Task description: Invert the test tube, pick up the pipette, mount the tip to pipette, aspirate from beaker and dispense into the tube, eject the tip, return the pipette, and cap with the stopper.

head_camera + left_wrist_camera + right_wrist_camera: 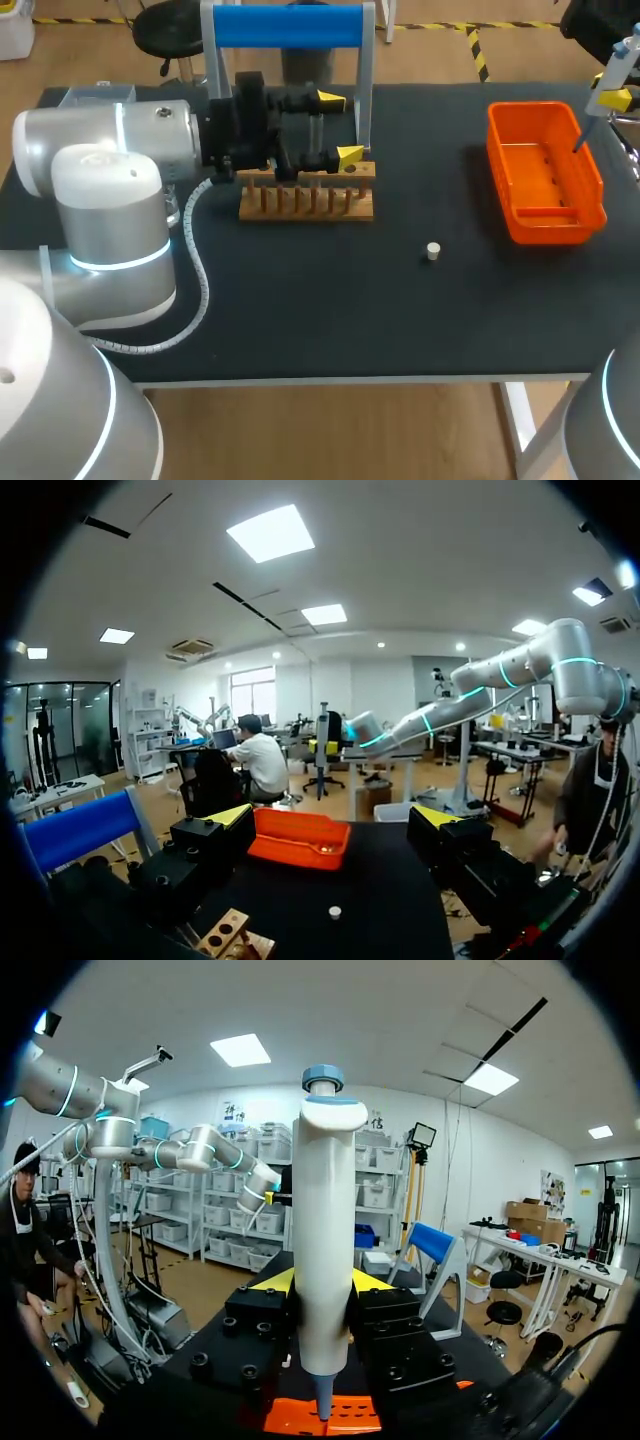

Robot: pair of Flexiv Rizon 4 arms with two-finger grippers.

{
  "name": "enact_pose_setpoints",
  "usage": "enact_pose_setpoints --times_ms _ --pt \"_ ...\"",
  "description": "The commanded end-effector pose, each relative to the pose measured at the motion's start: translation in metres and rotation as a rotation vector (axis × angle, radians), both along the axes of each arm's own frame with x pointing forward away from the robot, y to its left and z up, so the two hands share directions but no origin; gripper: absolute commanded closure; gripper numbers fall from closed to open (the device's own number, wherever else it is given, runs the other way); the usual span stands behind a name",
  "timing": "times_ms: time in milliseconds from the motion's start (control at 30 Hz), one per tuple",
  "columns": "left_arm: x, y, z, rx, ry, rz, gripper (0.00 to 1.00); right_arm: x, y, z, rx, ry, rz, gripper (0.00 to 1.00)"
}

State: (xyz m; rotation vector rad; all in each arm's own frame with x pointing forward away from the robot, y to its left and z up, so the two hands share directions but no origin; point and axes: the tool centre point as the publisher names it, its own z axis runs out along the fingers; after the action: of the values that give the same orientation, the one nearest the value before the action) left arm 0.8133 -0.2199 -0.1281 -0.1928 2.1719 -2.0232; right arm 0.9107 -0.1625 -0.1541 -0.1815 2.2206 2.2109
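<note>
Left end effector (pixel 340 128): released. Your yellow tips stand wide apart above the wooden rack (pixel 305 205), with nothing pinched between them in the left wrist view.
Right end effector (pixel 320 1285): clenched on the pipette (pixel 322 1210), with one finger on each side of its white body.
Pipette: upright, at the bench's 2 o'clock corner in the head view. Its narrow lower end points down over the orange bin (pixel 340 1415) (blue plunger cap on top).
Orange bin: at about 3 o'clock from the rack, well apart from it.
Stopper (pixel 432 251): a small pale plug lying alone on the bench (pixel 300 300), at roughly 4 o'clock from the rack.
Blue-topped stand (pixel 288 25): just behind the rack, at its 12 o'clock.
Test tube: you cannot make it out clearly among the rack's pegs.
</note>
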Motion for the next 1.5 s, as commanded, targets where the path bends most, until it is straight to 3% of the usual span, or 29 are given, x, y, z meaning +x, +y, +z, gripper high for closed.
enact_pose_setpoints --times_ms 33,833,1100,1500 --pt "-0.002 -0.002 -0.002 -0.006 -0.004 0.009 0.00 0.000 -0.001 0.001 -0.002 0.000 0.001 1.00" --pt "-0.002 -0.002 -0.002 -0.006 -0.004 0.009 0.00 0.000 -0.001 0.001 -0.002 0.000 0.001 1.00" --pt "-0.002 -0.002 -0.002 -0.006 -0.004 0.009 0.00 -0.025 0.043 -0.004 -0.006 0.003 -0.032 1.00" --pt "-0.002 -0.002 -0.002 -0.006 -0.004 0.009 0.00 -0.063 0.123 -0.010 0.001 0.028 0.029 1.00"
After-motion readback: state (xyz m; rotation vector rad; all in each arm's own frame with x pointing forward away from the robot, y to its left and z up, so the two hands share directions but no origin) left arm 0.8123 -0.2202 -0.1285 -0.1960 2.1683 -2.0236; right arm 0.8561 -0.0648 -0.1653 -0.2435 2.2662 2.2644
